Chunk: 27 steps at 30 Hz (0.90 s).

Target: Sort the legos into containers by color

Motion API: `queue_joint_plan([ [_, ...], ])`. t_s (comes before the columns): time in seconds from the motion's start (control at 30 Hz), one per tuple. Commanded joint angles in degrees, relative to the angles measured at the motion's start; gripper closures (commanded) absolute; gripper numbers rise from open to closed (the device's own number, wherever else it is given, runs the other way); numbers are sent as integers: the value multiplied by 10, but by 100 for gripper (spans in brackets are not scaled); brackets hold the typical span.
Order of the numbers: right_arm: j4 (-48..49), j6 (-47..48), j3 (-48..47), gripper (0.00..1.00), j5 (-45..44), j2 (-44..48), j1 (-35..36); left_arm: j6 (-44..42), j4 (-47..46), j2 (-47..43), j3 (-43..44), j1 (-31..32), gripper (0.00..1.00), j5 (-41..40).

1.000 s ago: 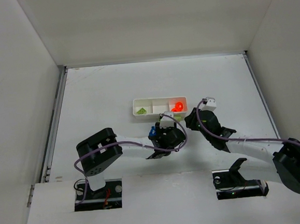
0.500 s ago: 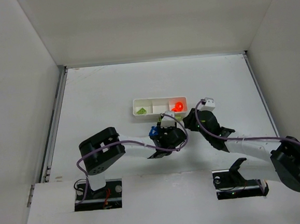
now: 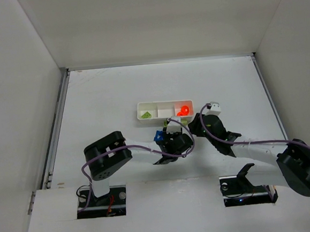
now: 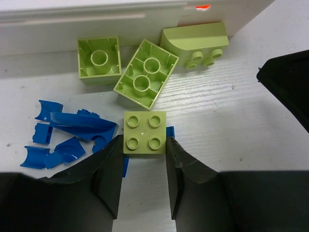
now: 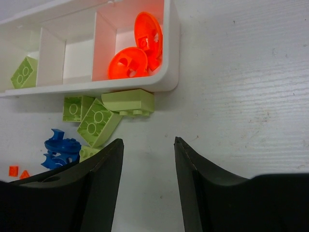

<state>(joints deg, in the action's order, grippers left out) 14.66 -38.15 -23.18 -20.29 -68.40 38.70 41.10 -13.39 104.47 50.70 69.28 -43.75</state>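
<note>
Green brick [image 4: 144, 132]: studs up on the table, at 6 o'clock of the tray [image 4: 72, 29], beside blue pieces [image 4: 79, 125].
Left gripper [image 4: 145, 147]: narrow, pads against the brick's two flat sides.
Right gripper [image 5: 147, 145]: wide, empty, near the tray's 3 o'clock end.
Handling: likely light, rigid and slick, so it is best pinched squarely on the side walls.

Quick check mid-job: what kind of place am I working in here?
Likely a lab robot test cell, not a home or factory: plain white walls box in a white table, the left arm and right arm are mounted at its near edge, with a small tray and toy legos on it.
</note>
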Motion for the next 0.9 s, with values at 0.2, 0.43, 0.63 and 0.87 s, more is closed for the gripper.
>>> queue_joint_plan([
  [0.2,28,11,-27,43,3,-13,3,21,23,-97,-6,15,72,-20],
  [0.43,21,26,-68,34,17,-63,12,21,18,-149,-34,17,79,-20],
  [0.63,28,41,-107,30,19,-120,27,17,15,-225,-80,2,84,-23],
  [0.87,26,46,-150,30,14,-182,27,-1,-2,-296,-122,-57,85,6],
])
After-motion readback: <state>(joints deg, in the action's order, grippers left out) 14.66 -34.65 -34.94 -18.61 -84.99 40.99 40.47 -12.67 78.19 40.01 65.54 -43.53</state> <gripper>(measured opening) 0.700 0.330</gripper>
